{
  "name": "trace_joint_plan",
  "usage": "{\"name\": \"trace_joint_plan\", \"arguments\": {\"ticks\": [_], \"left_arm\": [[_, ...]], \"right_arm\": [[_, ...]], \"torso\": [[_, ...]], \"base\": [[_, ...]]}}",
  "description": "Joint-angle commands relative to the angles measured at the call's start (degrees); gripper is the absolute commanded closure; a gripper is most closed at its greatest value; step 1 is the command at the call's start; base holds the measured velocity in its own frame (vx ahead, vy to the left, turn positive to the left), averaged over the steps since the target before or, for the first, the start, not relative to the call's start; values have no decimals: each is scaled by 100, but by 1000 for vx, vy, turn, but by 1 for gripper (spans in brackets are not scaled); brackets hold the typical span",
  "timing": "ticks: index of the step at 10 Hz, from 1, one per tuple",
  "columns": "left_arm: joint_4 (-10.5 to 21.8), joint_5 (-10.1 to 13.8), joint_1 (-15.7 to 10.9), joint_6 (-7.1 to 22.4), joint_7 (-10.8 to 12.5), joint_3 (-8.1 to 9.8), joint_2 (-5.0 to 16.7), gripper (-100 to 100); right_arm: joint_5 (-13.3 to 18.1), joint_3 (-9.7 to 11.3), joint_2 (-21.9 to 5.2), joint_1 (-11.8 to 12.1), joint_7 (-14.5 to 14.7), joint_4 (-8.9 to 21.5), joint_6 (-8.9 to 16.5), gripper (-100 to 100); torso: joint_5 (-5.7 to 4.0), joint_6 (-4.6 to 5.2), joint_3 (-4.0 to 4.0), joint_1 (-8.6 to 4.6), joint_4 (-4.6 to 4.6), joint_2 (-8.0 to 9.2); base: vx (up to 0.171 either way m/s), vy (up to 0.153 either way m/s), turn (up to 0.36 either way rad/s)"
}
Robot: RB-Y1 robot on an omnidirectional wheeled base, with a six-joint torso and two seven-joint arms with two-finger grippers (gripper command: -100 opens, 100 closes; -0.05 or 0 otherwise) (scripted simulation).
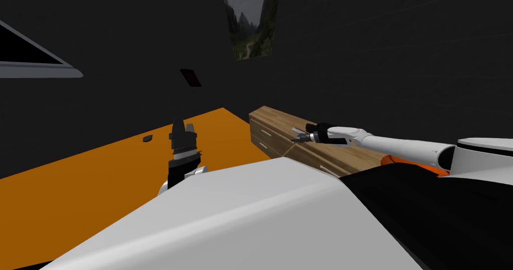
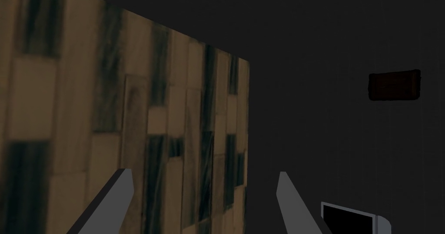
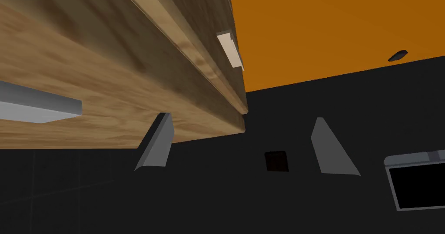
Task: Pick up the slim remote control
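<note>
Item: small, pale grey, slim remote control (image 1: 148, 138). Lies on top of the wooden cabinet, close by the right gripper.

Both grippers: fingers (image 2: 113, 201) spread, empty.

Right gripper (image 1: 295, 136): beside the wooden drawer cabinet (image 1: 275, 124).

Risk: the flat remote may skid from a shallow pinch, and the right arm may clip the cabinet.

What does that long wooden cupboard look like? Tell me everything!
The cupboard is long and low, of light brown wood with streaky grain. Its front has drawers with pale bar handles. They look shut. One end meets the orange floor. My right gripper, open, hangs close by its top; touching cannot be told.
</note>
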Motion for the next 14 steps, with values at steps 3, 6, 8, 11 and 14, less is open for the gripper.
{"name": "trace_joint_plan", "arguments": {"ticks": [3, 6, 8, 11, 14], "left_arm": [[0, 0, 0, 0, 0, 0, 0, 0], [0, 0, 0, 0, 0, 0, 0, 0], [0, 0, 0, 0, 0, 0, 0, 0], [0, 0, 1, 0, 0, 0, 0, 0], [0, 0, 1, 0, 0, 0, 0, 0]], "right_arm": [[220, 367, -532, 128, 222, 441, -93, -100], [310, 526, -736, 199, 324, 617, -124, -100], [393, 682, -910, 276, 428, 774, -152, -100], [603, 1129, -1263, 544, 731, 1125, -228, -100], [751, 1517, -1409, 827, 982, 1291, -299, -100]], "torso": [[1, -1, 2, 1, 1, 4], [0, -1, -2, -4, -1, -5], [-1, -1, 0, -6, 0, 0], [-1, -2, -12, -2, -5, -20], [-2, -1, -23, 4, -10, -38]], "base": [[118, -1, 89], [122, -20, 59], [116, -11, 58], [181, -20, 75], [204, -5, 47]]}}
